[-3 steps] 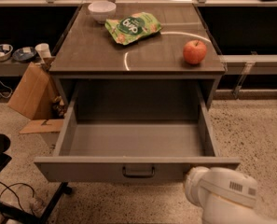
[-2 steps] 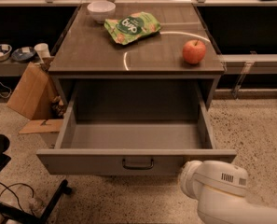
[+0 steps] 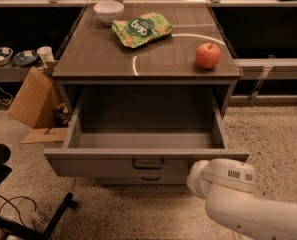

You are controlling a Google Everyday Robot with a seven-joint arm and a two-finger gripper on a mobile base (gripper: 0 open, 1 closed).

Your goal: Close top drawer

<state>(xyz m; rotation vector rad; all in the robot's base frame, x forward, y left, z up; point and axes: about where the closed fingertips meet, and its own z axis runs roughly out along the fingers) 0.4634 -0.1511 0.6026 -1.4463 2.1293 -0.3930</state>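
evidently the drawer was on its way in. the grey cabinet [image 3: 103,59] stood mid-frame with the top drawer [image 3: 98,165] pulled out of it toward the camera, its plain box open to view and nothing lying in it. set against a second ago, the front panel sat higher in the view and nearer the cabinet body, and less of the box floor showed, so the drawer had slid part of the way home. a good stretch of it was out even so, and by my judgement the job was well begun but far from finished.

the robot's white arm [image 3: 248,204] had come forward with it from the lower right, its rounded end just at the right part of the front panel. the gripper was hidden past that casing, down by the panel, and whether it was open or closed could not be told.

on the cabinet top lay a green snack bag [image 3: 142,29], a red apple [image 3: 208,55] near the right edge and a white bowl [image 3: 108,11] at the back. the dark bar handle [image 3: 148,163] at the panel's centre was untouched, so this looked like a push rather than a grasp.
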